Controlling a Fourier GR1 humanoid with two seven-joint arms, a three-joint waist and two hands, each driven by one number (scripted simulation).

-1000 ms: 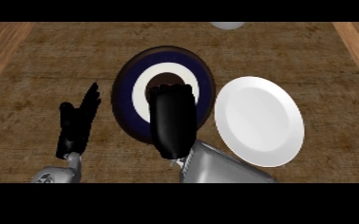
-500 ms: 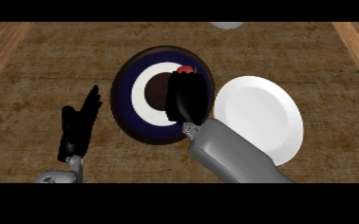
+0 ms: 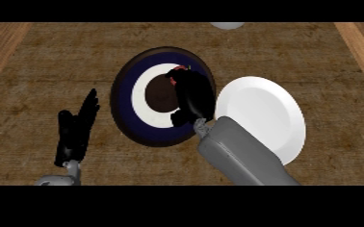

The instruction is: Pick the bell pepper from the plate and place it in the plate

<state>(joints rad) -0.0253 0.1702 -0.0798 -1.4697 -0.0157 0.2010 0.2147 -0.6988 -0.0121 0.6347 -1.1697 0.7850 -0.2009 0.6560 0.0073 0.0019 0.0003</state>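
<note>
A dark blue plate (image 3: pixel 135 120) with a white ring and a dark centre lies in the middle of the counter. My right hand (image 3: pixel 192 96) reaches over its right side, fingers curled round the bell pepper (image 3: pixel 182 69). Only a small red patch of the pepper shows at the fingertips; the hand hides the rest. A plain white plate (image 3: pixel 263 110) lies just to the right, touching the blue plate's rim, and my right forearm crosses its lower left edge. At the lower left, my left hand (image 3: pixel 74 132) rests open with its fingers pointing up, apart from both plates.
A pale grey round object (image 3: pixel 227 25) is cut off at the far edge of the counter. Lighter wooden strips (image 3: pixel 352 33) run along the left and right sides of the brown counter top.
My right hand has shifted from the blue plate's centre to its right side, toward the white plate. The plate's dark centre now shows, and the red pepper appeared at the fingertips. The left hand stayed still.
</note>
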